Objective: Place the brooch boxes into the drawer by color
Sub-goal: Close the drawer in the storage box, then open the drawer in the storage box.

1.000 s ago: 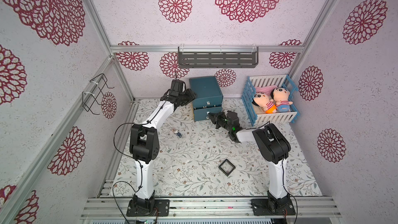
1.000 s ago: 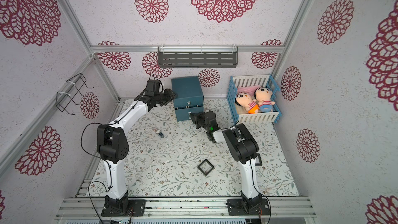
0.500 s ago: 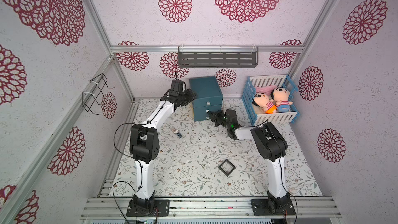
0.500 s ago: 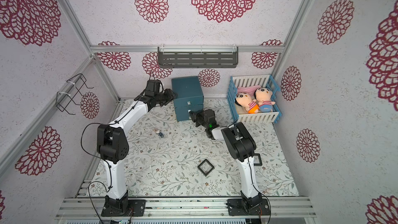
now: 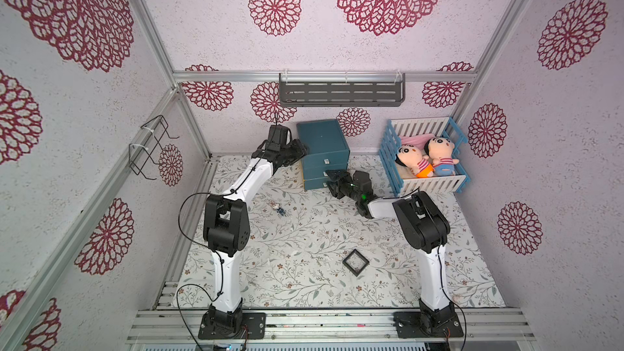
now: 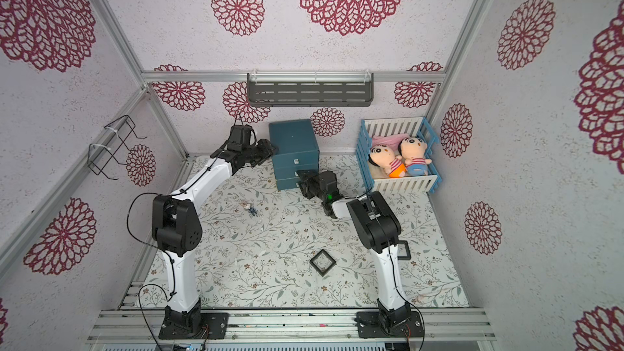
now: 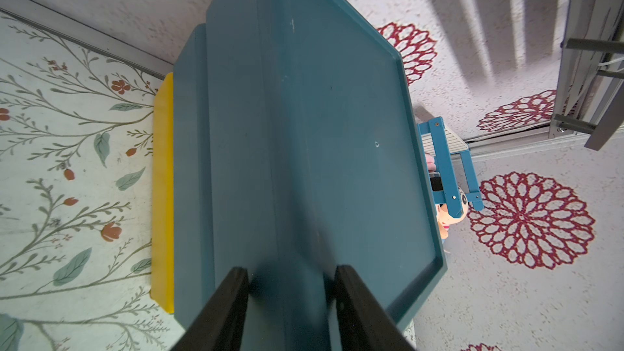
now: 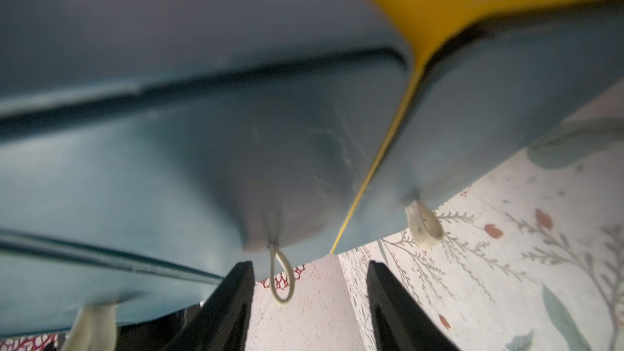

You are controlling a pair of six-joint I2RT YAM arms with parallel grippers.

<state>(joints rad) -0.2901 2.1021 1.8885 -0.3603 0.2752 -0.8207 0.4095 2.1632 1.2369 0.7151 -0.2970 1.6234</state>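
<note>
The teal drawer [image 5: 324,150] stands at the back wall with all three fronts nearly flush. My left gripper [image 5: 300,153] is shut on its upper left edge; in the left wrist view the chest [image 7: 304,130] fills the space between the jaws [image 7: 292,285]. My right gripper [image 5: 332,180] is open at the drawer fronts, with a clear loop pull [image 8: 280,278] hanging loose between its fingers. The chest's yellow body shows its edge in the gap between two fronts. A black brooch box [image 5: 355,261] lies on the mat, and another one [image 6: 403,250] is half hidden behind the right arm.
A blue-and-white crib [image 5: 388,150] with two dolls stands at the back right. A grey shelf [image 5: 341,91] hangs on the back wall and a wire rack [image 5: 152,146] on the left wall. A small trinket [image 5: 278,209] lies on the mat left of centre.
A drawer that stood pulled out has gone back in with the right gripper moving toward the chest. The right jaws have opened off the pull. The left arm has not moved.
</note>
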